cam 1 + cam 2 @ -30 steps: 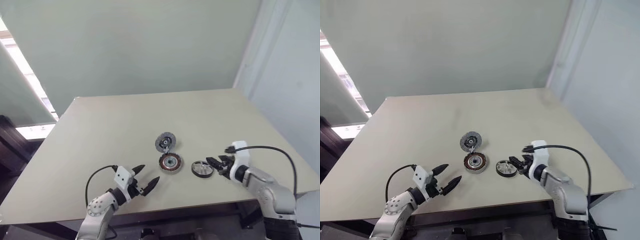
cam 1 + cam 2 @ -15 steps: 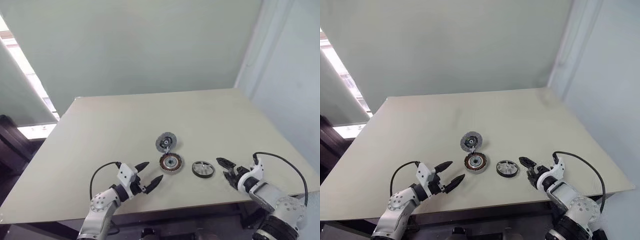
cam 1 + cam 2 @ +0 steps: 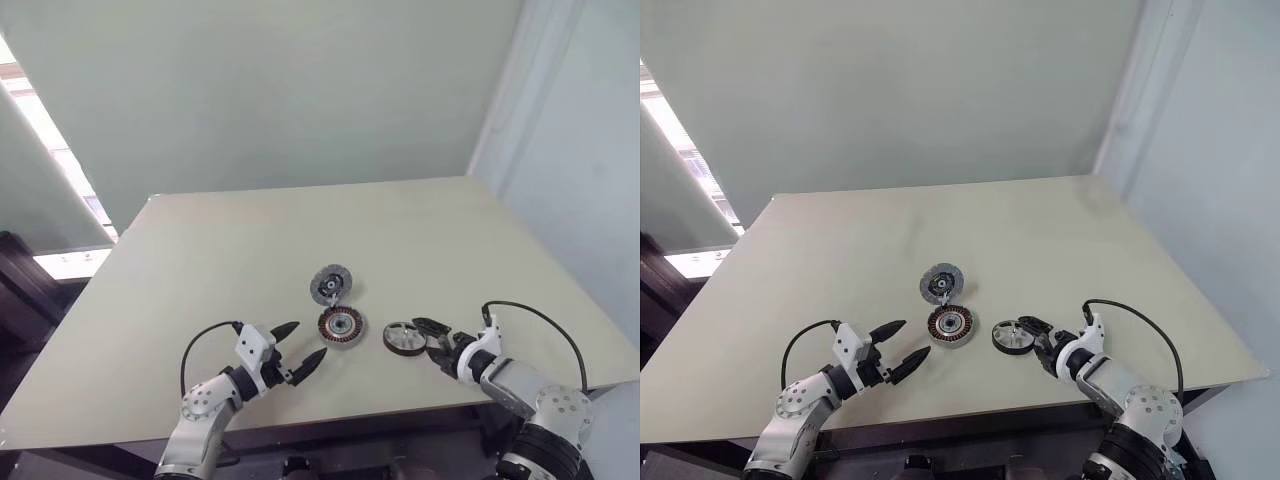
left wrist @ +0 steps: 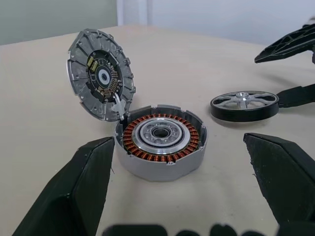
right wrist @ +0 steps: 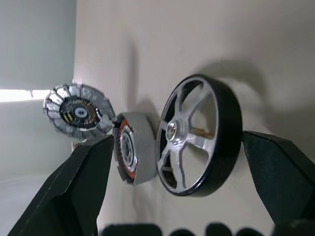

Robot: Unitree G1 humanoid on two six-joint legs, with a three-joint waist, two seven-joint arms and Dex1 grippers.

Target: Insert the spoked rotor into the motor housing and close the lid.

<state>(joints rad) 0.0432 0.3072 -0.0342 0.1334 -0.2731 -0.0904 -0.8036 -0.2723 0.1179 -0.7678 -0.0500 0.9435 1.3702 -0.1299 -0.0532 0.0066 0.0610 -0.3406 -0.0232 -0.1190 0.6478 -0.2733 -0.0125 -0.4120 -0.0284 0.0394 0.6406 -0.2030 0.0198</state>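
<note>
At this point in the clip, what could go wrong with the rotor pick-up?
The spoked rotor lies flat beside the motor housing, with the open right gripper at its rim; a low, glancing grip could push it into the housing. The lid stands propped open on its hinge and could be knocked shut.

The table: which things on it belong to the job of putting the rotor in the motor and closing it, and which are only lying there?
Belong to the job:
- dark grey spoked rotor with silvery hub
- round silvery motor housing with copper windings
- ribbed grey metal lid, standing open at the housing's edge
- left gripper and right gripper, both open

Only lying there:
- nothing else on the beige table
</note>
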